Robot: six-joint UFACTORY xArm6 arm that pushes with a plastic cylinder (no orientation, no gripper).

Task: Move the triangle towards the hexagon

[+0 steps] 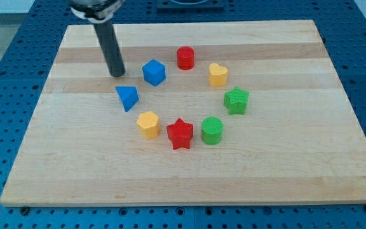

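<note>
A blue triangle (pixel 128 97) lies on the wooden board (pixel 284 172), left of the middle. A yellow hexagon (pixel 148 124) lies just below and to the right of it, a small gap apart. My tip (pixel 116 74) rests on the board just above and slightly left of the triangle, not touching it. A blue cube (pixel 154 72) lies to the right of my tip.
The other blocks form a ring: a red cylinder (pixel 185 58) at the top, a yellow heart (pixel 217 75), a green star (pixel 236 100), a green cylinder (pixel 212 130) and a red star (pixel 180 133). A blue perforated table surrounds the board.
</note>
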